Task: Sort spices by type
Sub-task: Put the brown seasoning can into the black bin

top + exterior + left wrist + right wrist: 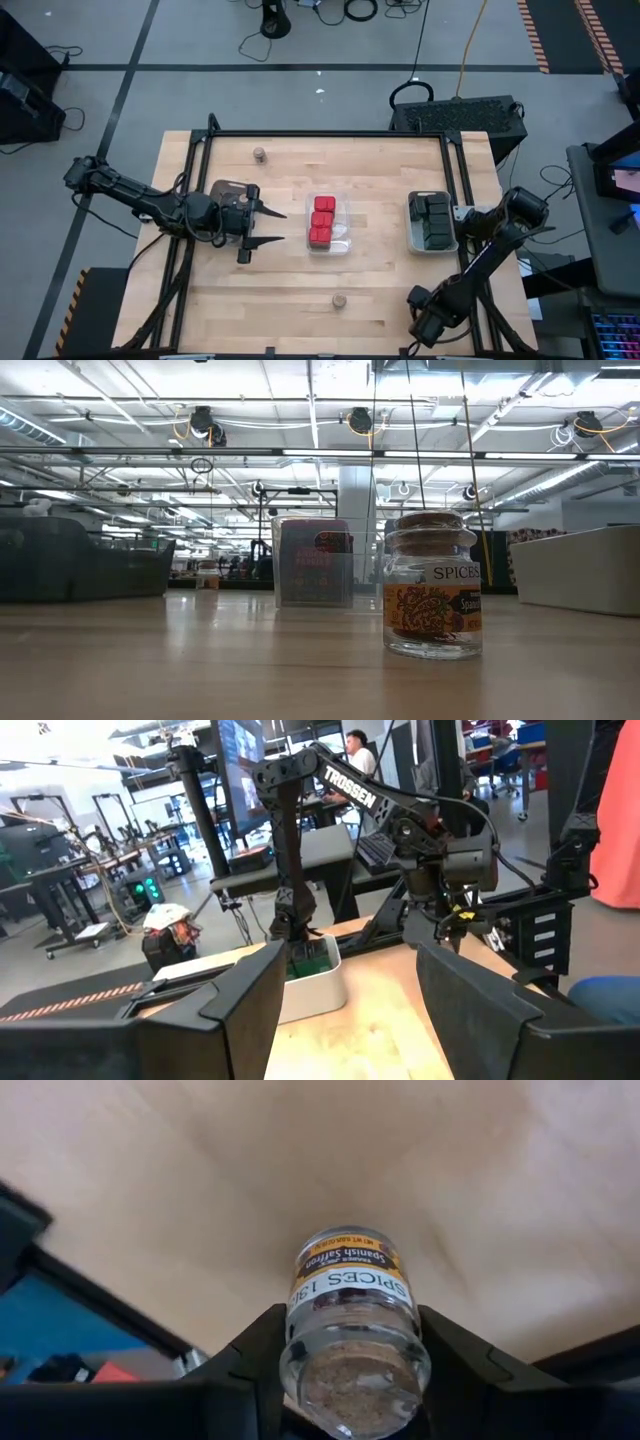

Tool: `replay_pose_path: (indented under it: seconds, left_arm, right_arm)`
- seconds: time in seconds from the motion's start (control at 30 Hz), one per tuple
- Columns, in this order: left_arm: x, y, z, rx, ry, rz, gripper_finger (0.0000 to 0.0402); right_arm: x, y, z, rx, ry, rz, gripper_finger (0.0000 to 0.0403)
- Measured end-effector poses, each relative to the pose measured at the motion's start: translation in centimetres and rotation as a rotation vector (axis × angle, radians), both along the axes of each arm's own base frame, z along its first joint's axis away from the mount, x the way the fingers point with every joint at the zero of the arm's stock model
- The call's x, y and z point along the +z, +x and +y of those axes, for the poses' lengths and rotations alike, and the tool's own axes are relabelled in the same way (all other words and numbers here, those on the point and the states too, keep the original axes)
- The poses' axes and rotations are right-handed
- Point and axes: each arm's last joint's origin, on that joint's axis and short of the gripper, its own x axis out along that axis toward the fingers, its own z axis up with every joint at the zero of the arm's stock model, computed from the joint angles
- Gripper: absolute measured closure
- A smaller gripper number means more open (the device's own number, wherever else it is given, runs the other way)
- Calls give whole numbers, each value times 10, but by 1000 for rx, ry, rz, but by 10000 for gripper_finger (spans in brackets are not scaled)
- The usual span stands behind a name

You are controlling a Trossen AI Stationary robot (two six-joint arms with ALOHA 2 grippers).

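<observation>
The right arm's two dark fingers [245,1375] pinch a small round glass jar with a cork stopper and an orange-brown saffron label [350,1295]. One finger sits on each side of its shoulder, and they appear to press against the glass. The cork faces the wrist camera, with pale wood beyond the jar. From above, this arm reaches in from the desk's right edge, its wrist well in front of a grey rectangular tray [409,222] packed with black boxes [433,218]. The held jar itself cannot be made out from above.

The left arm's fingers [250,1000] are spread wide and hold nothing. They hover over the left half of the light wooden desk [300,290], pointing towards a clear plastic tray [340,228] at its middle. That tray holds three bright red boxes [322,220] in a row.

A second corked jar [340,300] stands upright near the desk's front edge, well apart from both trays. A third jar [259,154] stands near the far left corner.
</observation>
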Motion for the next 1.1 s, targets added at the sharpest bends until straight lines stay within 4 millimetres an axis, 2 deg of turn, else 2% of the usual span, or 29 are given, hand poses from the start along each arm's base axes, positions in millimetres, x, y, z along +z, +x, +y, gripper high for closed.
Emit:
replay_pose_path:
  seconds: [0.2, 0.4, 0.53, 0.7, 0.83, 1.0, 1.1]
  left_arm:
    - [0, 0, -1, -33, 4, -1, 169]
    - [4, -2, -5, -181, -6, -33, 169]
    - [4, -3, -7, -258, -32, -22, 169]
    - [2, -1, -7, -264, -99, 4, 169]
    - [-3, 2, -8, -262, -43, 24, 169]
    - [-9, 4, -9, -260, 66, 43, 169]
    - [-7, 2, -9, -260, 67, 34, 169]
  right_arm:
    - [18, 16, -4, 41, 37, -30, 250]
    - [51, 44, -21, 96, -12, -83, 250]
    - [81, 72, -34, 168, -79, -270, 250]
    - [123, 106, -52, 259, -179, -541, 250]
    - [150, 126, -62, 352, -206, -725, 250]
    - [159, 146, -84, 430, -226, -824, 247]
    - [150, 164, -109, 419, -218, -791, 241]
